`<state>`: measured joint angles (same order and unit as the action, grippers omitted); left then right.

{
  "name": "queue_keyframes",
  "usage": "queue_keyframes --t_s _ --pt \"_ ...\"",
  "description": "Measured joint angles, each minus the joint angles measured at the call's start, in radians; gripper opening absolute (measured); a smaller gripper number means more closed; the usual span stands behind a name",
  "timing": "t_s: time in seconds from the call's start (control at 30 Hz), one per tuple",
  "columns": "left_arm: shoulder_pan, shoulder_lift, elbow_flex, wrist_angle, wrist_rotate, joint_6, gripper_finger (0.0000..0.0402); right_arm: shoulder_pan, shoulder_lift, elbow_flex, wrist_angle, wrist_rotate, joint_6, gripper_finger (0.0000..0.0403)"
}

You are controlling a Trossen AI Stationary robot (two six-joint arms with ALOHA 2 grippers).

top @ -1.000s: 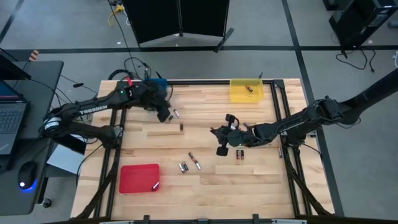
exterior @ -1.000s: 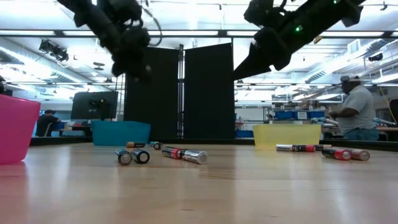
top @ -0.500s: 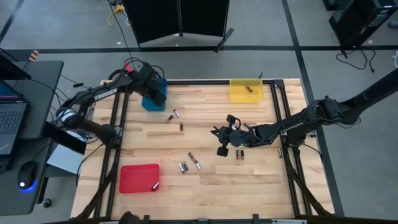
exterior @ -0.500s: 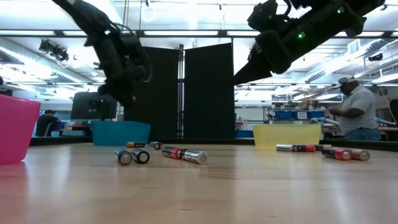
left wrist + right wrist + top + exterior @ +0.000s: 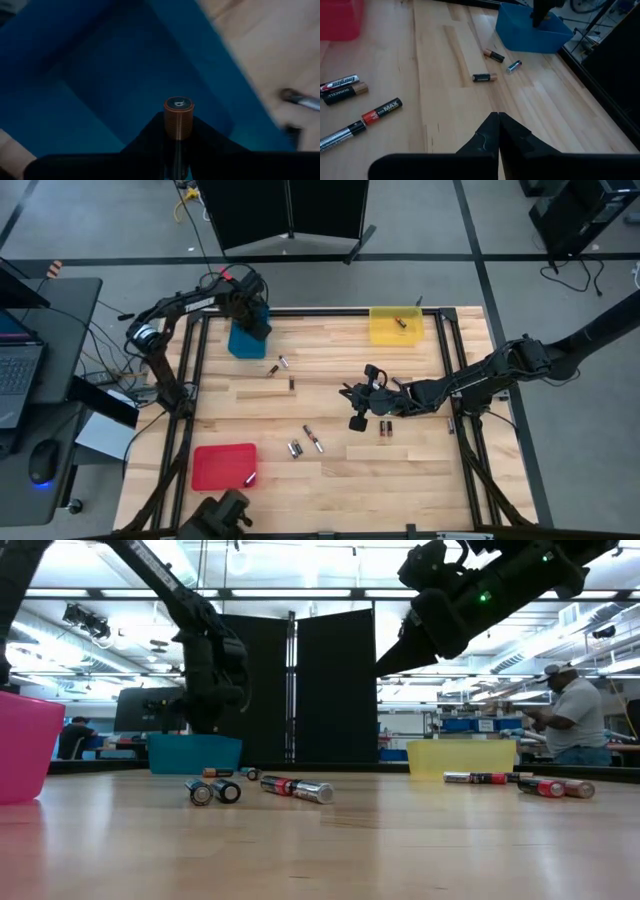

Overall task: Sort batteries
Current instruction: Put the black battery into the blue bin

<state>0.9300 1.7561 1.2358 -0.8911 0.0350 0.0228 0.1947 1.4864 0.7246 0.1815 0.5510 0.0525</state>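
My left end effector [image 5: 252, 315] has swung from just beside the blue tray to hang over it, pinching a copper-topped battery [image 5: 178, 117] upright above its interior. My right end effector [image 5: 498, 118], fingers pressed together and empty, has not budged, well away from the blue tray, where loose batteries [image 5: 384, 427] lie.

a light wooden table [image 5: 400, 470] carries three trays: a blue tray [image 5: 244, 340] at the far left corner, a yellow tray [image 5: 395, 326] at the far right, a red tray [image 5: 223, 467] near the front left. loose batteries [image 5: 306, 442] lie scattered across the middle (some in pairs, touching the boards).
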Motion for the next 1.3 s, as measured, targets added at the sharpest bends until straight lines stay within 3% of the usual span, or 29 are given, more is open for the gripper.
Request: queue_keyframes --t_s 0.5,0.9,1.1,1.3 --pt "0.006 0.115 0.0 0.021 -0.048 0.011 0.0053 0.0 0.0 0.0 -0.003 0.0 -0.002 0.0012" --pt "0.013 0.118 -0.002 0.036 -0.06 0.011 0.0054 0.0 0.0 0.0 -0.003 0.0 -0.002 0.0012" --pt "0.013 0.117 -0.028 0.057 -0.05 0.019 0.0076 0.0 0.0 0.0 -0.004 0.0 -0.003 0.0012" --pt "0.013 0.114 -0.056 0.098 -0.05 0.021 0.0063 0.0 0.0 0.0 -0.004 0.0 -0.003 0.0012"
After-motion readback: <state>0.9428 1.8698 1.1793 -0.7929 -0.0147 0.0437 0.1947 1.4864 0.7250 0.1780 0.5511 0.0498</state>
